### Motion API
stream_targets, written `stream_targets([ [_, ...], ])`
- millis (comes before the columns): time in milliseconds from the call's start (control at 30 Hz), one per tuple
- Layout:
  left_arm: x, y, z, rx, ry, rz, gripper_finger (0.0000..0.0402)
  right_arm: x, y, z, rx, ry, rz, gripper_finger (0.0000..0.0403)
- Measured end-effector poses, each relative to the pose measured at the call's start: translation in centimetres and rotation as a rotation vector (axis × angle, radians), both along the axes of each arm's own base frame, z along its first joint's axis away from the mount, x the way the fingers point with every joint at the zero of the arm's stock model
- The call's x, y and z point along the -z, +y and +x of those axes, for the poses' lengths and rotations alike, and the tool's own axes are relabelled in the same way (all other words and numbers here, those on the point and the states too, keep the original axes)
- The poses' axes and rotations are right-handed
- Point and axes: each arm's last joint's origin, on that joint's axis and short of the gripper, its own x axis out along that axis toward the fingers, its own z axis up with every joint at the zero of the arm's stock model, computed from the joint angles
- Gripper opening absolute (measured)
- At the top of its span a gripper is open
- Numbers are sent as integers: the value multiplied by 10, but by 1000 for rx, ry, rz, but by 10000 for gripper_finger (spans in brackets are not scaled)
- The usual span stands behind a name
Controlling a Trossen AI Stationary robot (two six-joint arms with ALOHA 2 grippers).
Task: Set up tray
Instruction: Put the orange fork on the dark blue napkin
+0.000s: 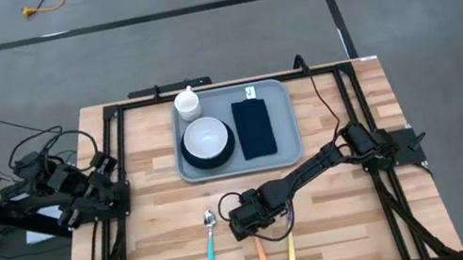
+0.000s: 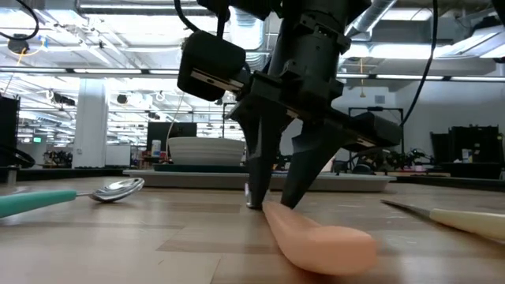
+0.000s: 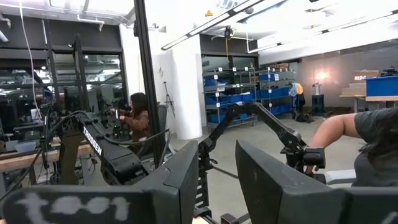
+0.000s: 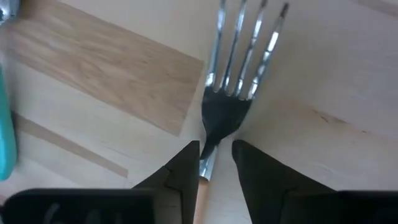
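Around me: grey concrete floor [image 1: 223, 26] crossed by black tape lines [image 1: 145, 17], blue storage shelving [image 3: 233, 99] by a white pillar [image 3: 186, 87], bright ceiling lights [image 2: 71, 47] overhead.

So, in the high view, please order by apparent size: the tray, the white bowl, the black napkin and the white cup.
1. tray, clearly the largest.
2. white bowl and black napkin: these look about alike in area, one round and one long, so I do not rank them.
3. white cup, the smallest.
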Motion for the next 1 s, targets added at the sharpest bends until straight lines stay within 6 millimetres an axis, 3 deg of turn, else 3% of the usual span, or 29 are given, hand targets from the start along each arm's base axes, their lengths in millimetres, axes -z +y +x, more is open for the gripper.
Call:
stream_targets([
  [433,0,0,0,1,0,0,98,1,-12,-4,14,86,-4,64],
  [733,0,0,0,1,0,0,98,1,-14,-6,18,101,-24,9],
  [1000,0,0,0,1,0,0,98,-1,-14,-5,26,94,-24,9],
])
